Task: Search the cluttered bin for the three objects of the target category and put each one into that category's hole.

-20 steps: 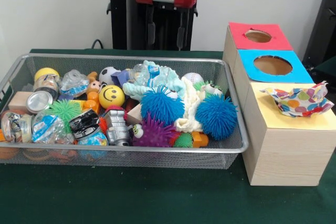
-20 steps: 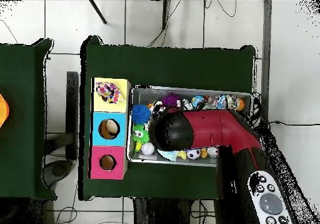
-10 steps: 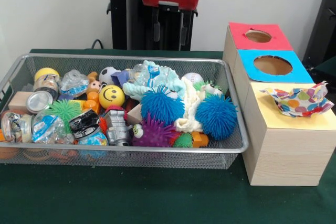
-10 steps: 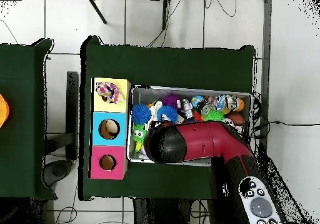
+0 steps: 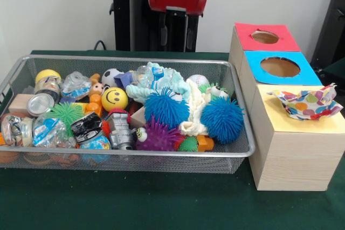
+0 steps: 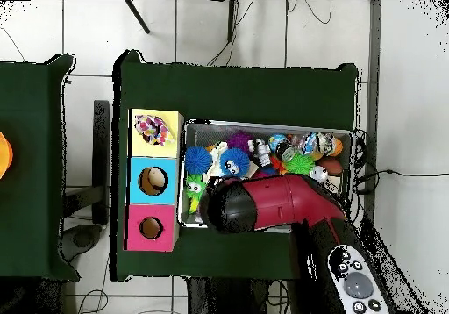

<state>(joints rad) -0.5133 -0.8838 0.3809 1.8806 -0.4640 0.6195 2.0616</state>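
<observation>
- Tool state: the gripper (image 5: 176, 42) hangs above the far rim of the wire bin (image 5: 129, 153), toward 12 o'clock in the front view, with its two fingers spread and nothing between them
- Target, as a judgement: a polka-dot cloth (image 5: 307, 103) lies bunched on the yellow box top (image 5: 280, 125) at 3 o'clock, so cloth looks like the sought category; the task sentence does not name it
- Remaining candidates in the bin: a light-blue cloth (image 5: 161, 76) at the far middle, and a cream cloth (image 5: 195, 109) draped just beside it toward 4 o'clock
- Recommended approach: come straight down on a raised fold of the light-blue cloth, which is nearest the gripper and lies on top of the pile; pinch one fold only, then lift high enough for the trailing edge to clear the rim
- Obstruction: two blue spiky balls (image 5: 166, 109) (image 5: 222, 119) touch the cream cloth on both sides and may be dragged up with it
- Obstruction: a baseball (image 5: 197, 81) sits against the far edge of both cloths
- Other contents: a yellow smiley ball (image 5: 114, 99), a purple spiky ball (image 5: 159, 137), a silver toy robot (image 5: 119, 130) and cans (image 5: 39, 104) toward 9 o'clock, the two balls close to the cloths
- Holes: the blue hole (image 5: 280, 67) and the red hole (image 5: 264, 37) are both uncovered; whether the polka-dot cloth sits partly inside its hole cannot be told
- Overhead view: the arm (image 6: 272, 207) covers part of the bin, hiding the light-blue cloth there
</observation>
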